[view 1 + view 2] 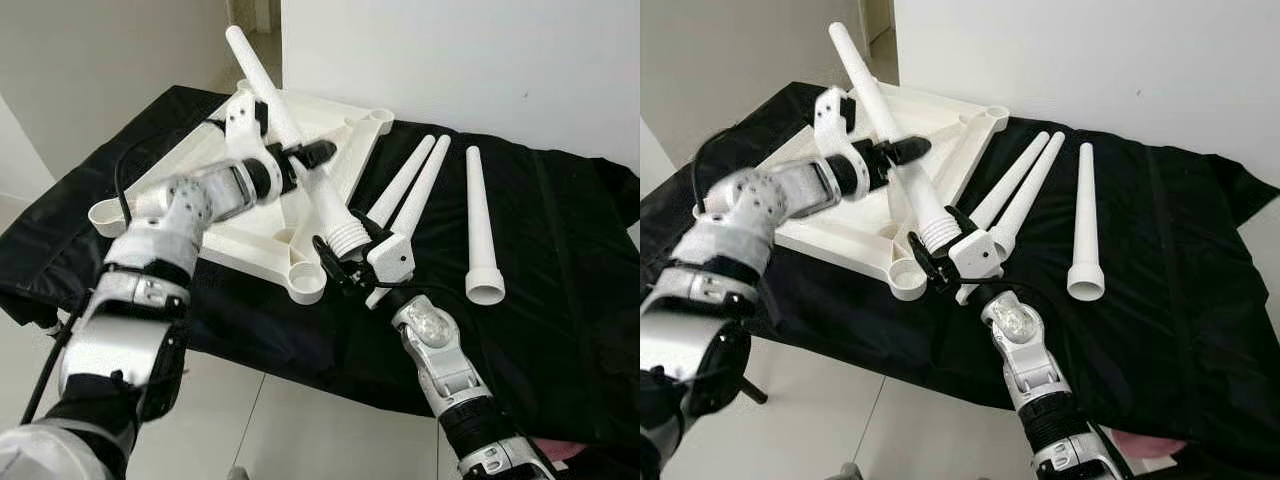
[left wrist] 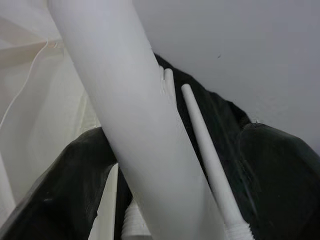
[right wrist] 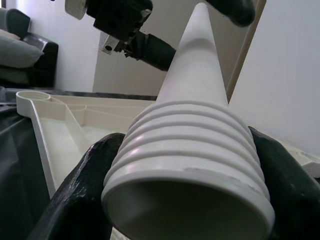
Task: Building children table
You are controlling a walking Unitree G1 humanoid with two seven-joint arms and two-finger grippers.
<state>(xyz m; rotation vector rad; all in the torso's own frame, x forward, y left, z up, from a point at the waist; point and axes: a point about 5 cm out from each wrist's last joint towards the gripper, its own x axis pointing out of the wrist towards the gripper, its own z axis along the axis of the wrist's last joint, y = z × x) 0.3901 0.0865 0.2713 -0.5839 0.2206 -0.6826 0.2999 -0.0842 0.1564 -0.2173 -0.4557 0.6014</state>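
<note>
A white tabletop (image 1: 247, 228) lies upside down on the black cloth, with a round corner socket (image 1: 306, 284) at its near corner. One white tapered leg (image 1: 262, 80) is held tilted above it, narrow end up and away. My left gripper (image 1: 303, 160) is open around the middle of the leg's shaft (image 2: 135, 125). My right gripper (image 1: 347, 243) is shut on the leg's threaded end (image 3: 190, 165), just above and to the right of the socket, with black fingers (image 3: 80, 200) on either side. The thread's mouth is apart from the socket.
Two more legs (image 1: 412, 185) lie side by side on the cloth right of the tabletop, and a third (image 1: 480, 225) lies further right. The black cloth (image 1: 560, 260) hangs over the table's front edge. A white wall stands behind, with tiled floor (image 1: 250, 430) in front.
</note>
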